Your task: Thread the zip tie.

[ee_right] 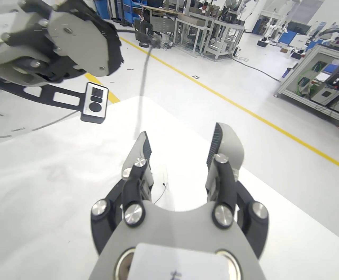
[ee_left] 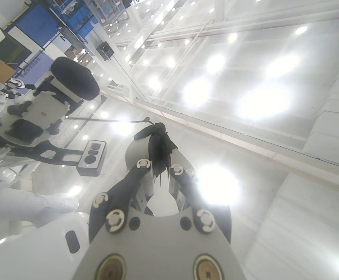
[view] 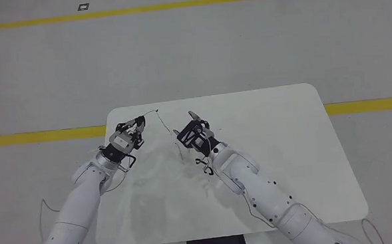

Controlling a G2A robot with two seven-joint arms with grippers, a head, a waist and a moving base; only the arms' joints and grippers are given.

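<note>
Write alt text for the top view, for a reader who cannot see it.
From above, the left gripper is shut on a thin black zip tie whose free end arcs toward the open right gripper beside it, over a white table. Grey floor with yellow lines surrounds the table.

A white table (view: pixel 283 137) fills the lower centre of the frame. Near its upper left corner, the left gripper (view: pixel 138 125) pinches one end of a thin dark zip tie (view: pixel 158 111), which arcs toward the right gripper (view: pixel 185 124), whose fingers are spread just beside it. Two yellow lines (view: pixel 176 4) cross the grey floor.
</note>
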